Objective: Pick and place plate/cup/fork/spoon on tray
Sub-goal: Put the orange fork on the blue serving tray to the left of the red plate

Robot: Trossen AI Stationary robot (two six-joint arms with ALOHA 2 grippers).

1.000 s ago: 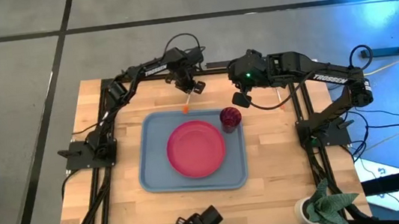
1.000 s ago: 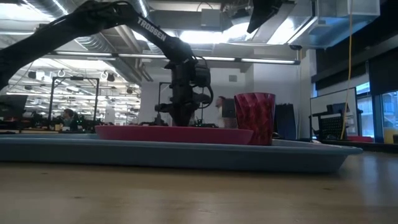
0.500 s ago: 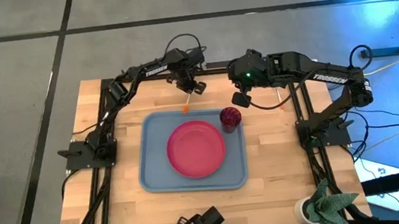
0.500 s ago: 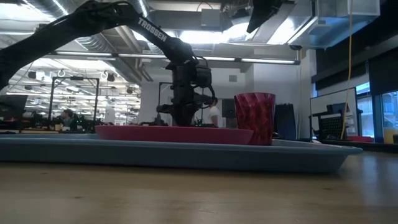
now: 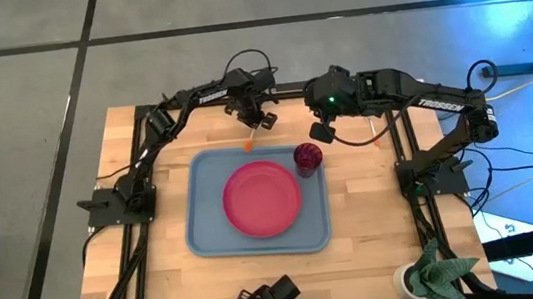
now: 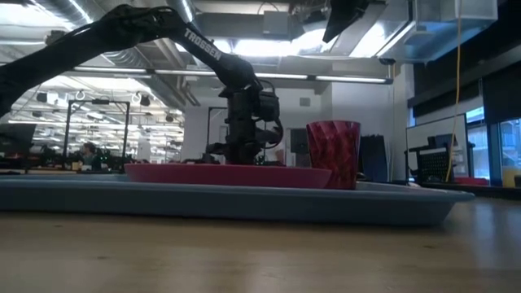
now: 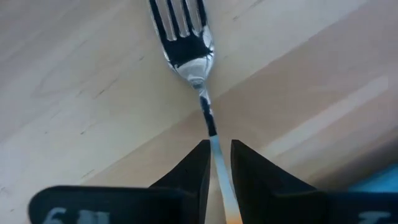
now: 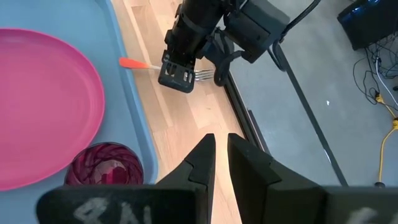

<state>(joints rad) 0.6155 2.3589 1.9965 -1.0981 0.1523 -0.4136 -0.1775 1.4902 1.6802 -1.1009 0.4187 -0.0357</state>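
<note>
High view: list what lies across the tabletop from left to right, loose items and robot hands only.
Tray left rim → plate → cup → right hand. The left hand, part open around the fork, sits above the plate's span, so its place in the order is unclear.

I count one tray (image 5: 206, 239), one plate (image 5: 262, 198), one cup (image 5: 308, 156), one fork (image 7: 186, 37), and two arms, all at one counter (image 5: 375, 218).

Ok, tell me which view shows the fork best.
The left wrist view: the fork's prongs and neck fill it, not yet gripped by the left end effector. The right wrist view shows its orange handle; the high view only a speck.
</note>
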